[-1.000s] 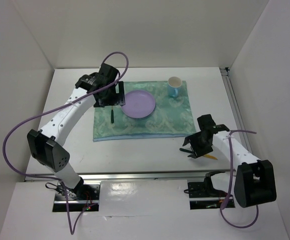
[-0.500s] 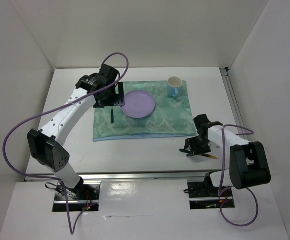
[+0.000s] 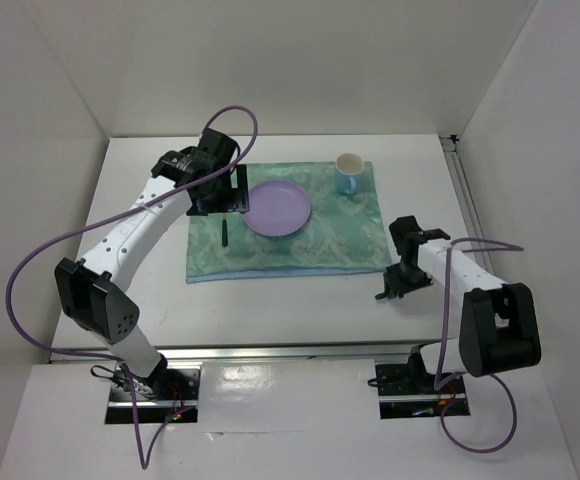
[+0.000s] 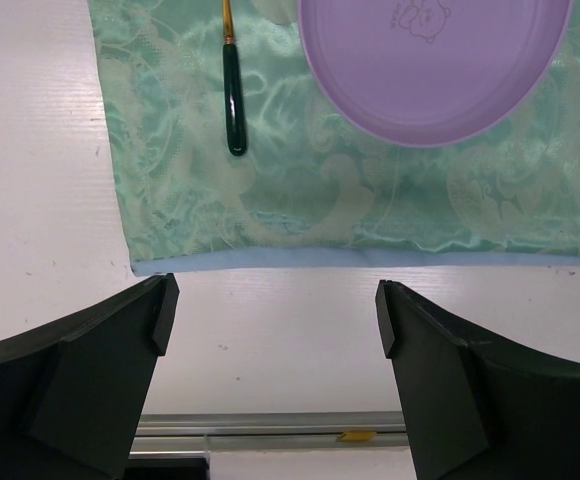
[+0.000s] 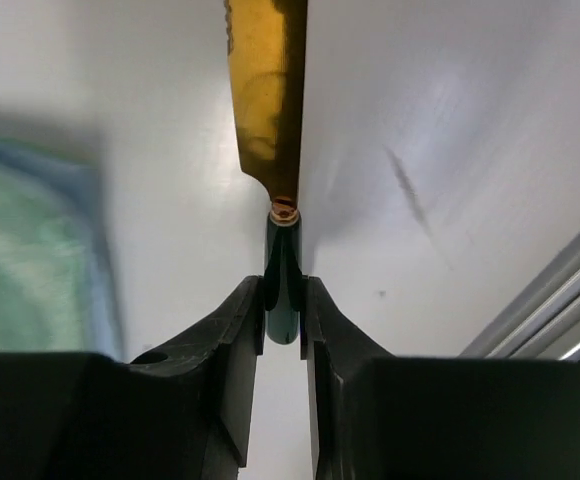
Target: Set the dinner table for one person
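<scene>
The knife (image 5: 265,100) is hidden under the right gripper (image 3: 395,285) from above, and the left wrist view cuts off the top of the dark-handled piece (image 4: 234,100) on the green cloth (image 4: 270,200). The right gripper is narrow and pinches the knife's dark handle, with the knife just above the white counter (image 5: 450,120). The left gripper (image 4: 275,310) is wide and holds nothing. In its own view, the right gripper has the cloth's edge on its left, a metal rail (image 5: 560,310) on its right and bare counter ahead.

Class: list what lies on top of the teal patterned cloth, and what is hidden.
A purple plate, a light-blue cup and, left of the plate, a dark-handled utensil. Its head is out of view; the plate covers the cloth beneath.
</scene>
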